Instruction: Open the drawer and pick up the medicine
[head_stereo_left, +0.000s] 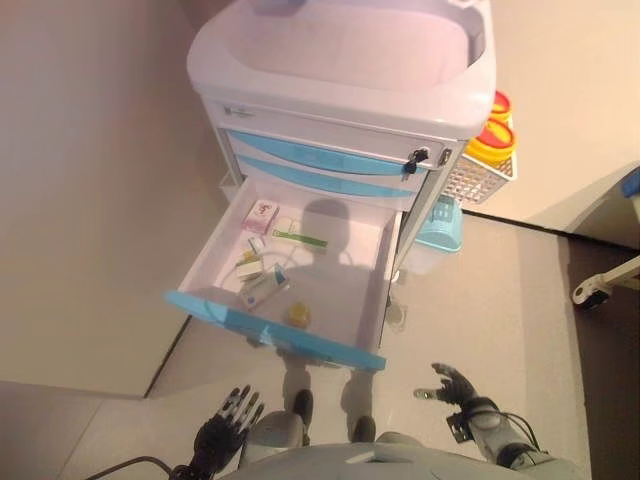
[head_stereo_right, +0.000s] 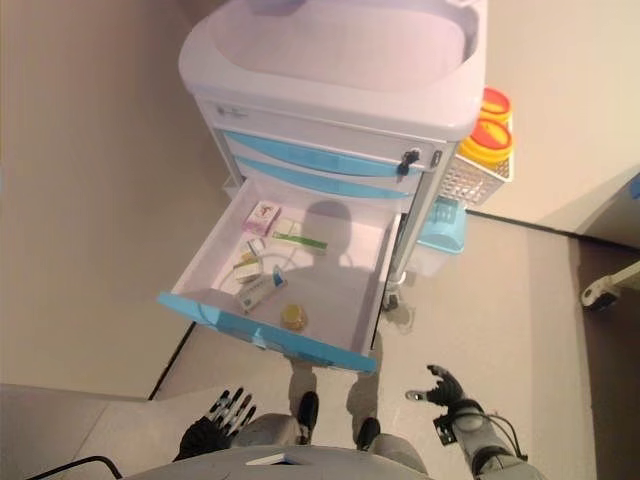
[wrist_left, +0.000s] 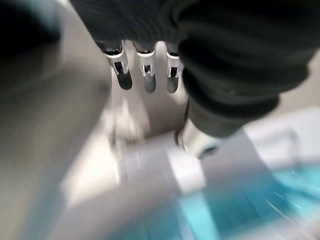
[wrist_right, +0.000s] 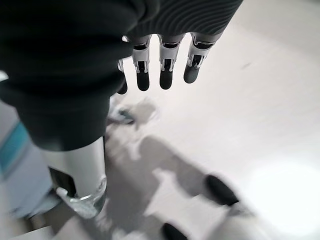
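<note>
The white cart (head_stereo_left: 340, 60) has its lowest blue-fronted drawer (head_stereo_left: 275, 335) pulled out. Inside lie several medicine items: a pink-and-white box (head_stereo_left: 261, 215), a flat green-striped box (head_stereo_left: 300, 237), small boxes (head_stereo_left: 250, 267), a white-and-blue box (head_stereo_left: 264, 291) and a small yellow bottle (head_stereo_left: 298, 315). My left hand (head_stereo_left: 226, 420) hangs low in front of the drawer, fingers straight, empty. My right hand (head_stereo_left: 452, 385) is low at the right, below the drawer, fingers relaxed and empty. In the wrist views both hands' fingers (wrist_left: 145, 75) (wrist_right: 165, 70) are extended and hold nothing.
A wire basket with yellow-and-red containers (head_stereo_left: 492, 140) hangs on the cart's right side, a light blue bin (head_stereo_left: 440, 225) under it. Two shut blue drawers (head_stereo_left: 320, 165) are above the open one. A wall stands at the left; a caster wheel (head_stereo_left: 590, 290) shows at the right.
</note>
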